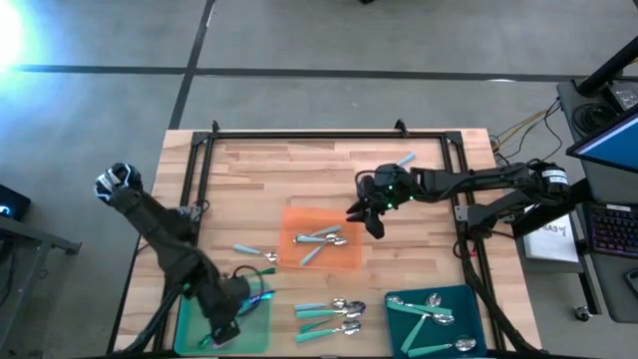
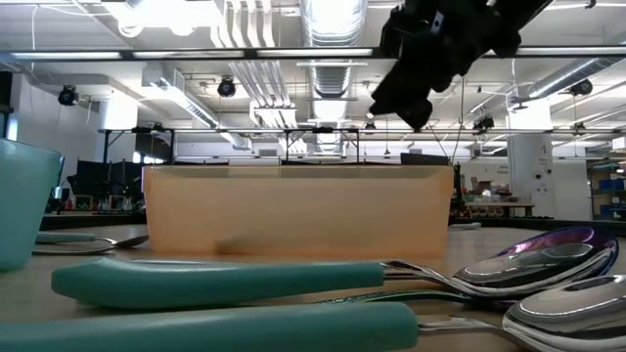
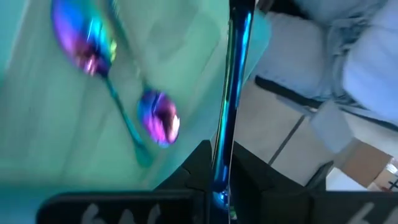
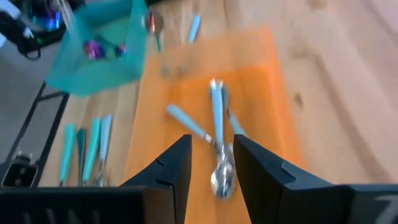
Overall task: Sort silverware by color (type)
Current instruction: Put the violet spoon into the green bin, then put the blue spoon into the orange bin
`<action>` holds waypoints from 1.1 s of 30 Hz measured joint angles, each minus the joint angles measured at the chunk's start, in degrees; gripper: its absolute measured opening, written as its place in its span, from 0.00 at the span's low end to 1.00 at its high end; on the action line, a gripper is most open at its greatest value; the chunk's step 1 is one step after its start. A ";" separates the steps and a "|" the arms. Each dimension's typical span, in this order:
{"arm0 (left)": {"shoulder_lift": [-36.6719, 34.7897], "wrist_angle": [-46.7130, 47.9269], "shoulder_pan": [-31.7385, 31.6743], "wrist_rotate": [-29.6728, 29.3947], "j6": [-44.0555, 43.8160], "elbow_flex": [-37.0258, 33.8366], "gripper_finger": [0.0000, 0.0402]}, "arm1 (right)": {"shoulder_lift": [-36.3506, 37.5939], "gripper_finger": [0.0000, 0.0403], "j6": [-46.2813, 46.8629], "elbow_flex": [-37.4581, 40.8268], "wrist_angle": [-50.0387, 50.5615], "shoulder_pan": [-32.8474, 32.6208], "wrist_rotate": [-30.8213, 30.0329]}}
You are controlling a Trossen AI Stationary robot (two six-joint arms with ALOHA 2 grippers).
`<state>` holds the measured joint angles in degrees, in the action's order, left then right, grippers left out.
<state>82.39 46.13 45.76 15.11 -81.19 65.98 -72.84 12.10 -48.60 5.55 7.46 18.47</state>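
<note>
The silverware is spread over the table. Silver spoons with light-blue handles [image 1: 321, 239] lie in the orange tray [image 1: 349, 261]. Teal-handled spoons [image 1: 431, 311] are in the teal tray [image 1: 399, 329]. Two iridescent spoons [image 3: 158, 121] rest in the green tray [image 1: 254, 334]. My left gripper [image 1: 227, 324] hangs over the green tray, shut on another iridescent spoon [image 3: 233, 74]. My right gripper [image 4: 211, 155] is open above the orange tray's right part [image 1: 367, 214], with nothing between its fingers. My left gripper pinches the spoon's slim blue-iridescent handle [image 3: 225, 143] between its two fingers. The fingers slant down from above the green tray, and the handle runs on past the fingertips, along them. The spoon's bowl is out of view.
More teal-handled spoons [image 1: 329, 317] lie loose on the wood near the front edge, between the green and teal trays. One spoon [image 1: 254, 252] lies left of the orange tray, another [image 1: 404, 160] lies far back. A black frame [image 1: 329, 135] edges the table.
</note>
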 joint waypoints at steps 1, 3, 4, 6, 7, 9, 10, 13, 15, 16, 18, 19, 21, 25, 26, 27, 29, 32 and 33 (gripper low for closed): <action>0.00 0.54 0.91 -0.04 -1.06 0.00 0.05 | 0.00 0.27 0.08 0.00 1.09 -0.37 -0.01; 0.00 1.88 2.05 -0.02 -2.55 -0.02 0.06 | 0.00 0.26 0.34 0.00 2.82 -1.27 -0.05; 0.00 2.36 2.41 -0.02 -3.08 -0.04 0.06 | 0.00 0.25 0.79 0.02 3.40 -1.84 -0.03; 0.00 3.21 2.75 -0.08 -3.76 -0.07 0.05 | 0.00 0.25 1.46 0.02 4.25 -3.04 -0.01; 0.01 3.60 2.92 -0.04 -3.82 -0.07 0.05 | 0.00 0.24 1.48 0.02 4.72 -3.71 -0.01; 0.02 4.13 3.24 0.34 -3.93 -0.07 0.06 | 0.00 0.23 1.88 0.04 5.54 -5.02 -0.01; 0.02 4.46 3.36 0.44 -4.28 -0.07 0.07 | 0.00 0.23 2.44 0.04 5.76 -5.71 -0.01; 0.02 5.25 3.36 0.46 -5.30 -0.09 0.09 | 0.00 0.22 4.15 0.04 6.85 -7.54 0.01; 0.02 6.46 3.32 0.44 -5.84 -0.09 0.11 | 0.00 0.21 4.50 0.04 7.67 -8.62 0.00; 0.02 7.13 3.32 0.44 -6.27 -0.09 0.11 | 0.02 0.21 4.50 0.07 8.06 -9.08 0.01; 0.04 8.66 3.34 0.48 -6.96 -0.11 0.13 | 0.02 0.21 4.69 0.07 8.17 -9.83 0.01; 0.04 9.21 3.34 0.46 -7.02 -0.11 0.13 | 0.02 0.20 4.87 0.07 8.17 -10.11 -0.01; 0.04 9.71 3.34 0.46 -6.86 -0.11 0.15 | 0.05 0.20 4.87 0.07 8.14 -10.36 0.01; 0.07 11.05 3.19 -1.86 -4.99 -0.11 0.18 | 0.09 0.21 4.87 0.07 8.08 -10.35 -0.01; 0.07 11.59 3.12 -3.08 -3.96 -0.11 0.18 | 0.09 0.21 4.81 0.07 8.05 -10.35 -0.02; 0.07 12.42 2.97 -4.33 -3.01 -0.11 0.19 | 0.09 0.21 4.66 0.07 7.99 -10.32 -0.03; 0.07 14.37 2.33 -7.97 -0.48 -0.11 0.21 | 0.09 0.20 4.50 0.07 7.87 -10.28 -0.03; 0.07 20.18 0.18 -14.70 2.57 -0.11 0.23 | 0.09 0.20 4.38 0.07 7.73 -10.20 -0.05; 0.07 23.06 -0.99 -16.77 2.87 -0.15 0.24 | 0.09 0.20 4.38 0.07 7.64 -10.20 -0.10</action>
<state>82.46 69.19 44.77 -1.65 -78.32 65.82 -72.75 16.48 -48.53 13.19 -2.74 18.37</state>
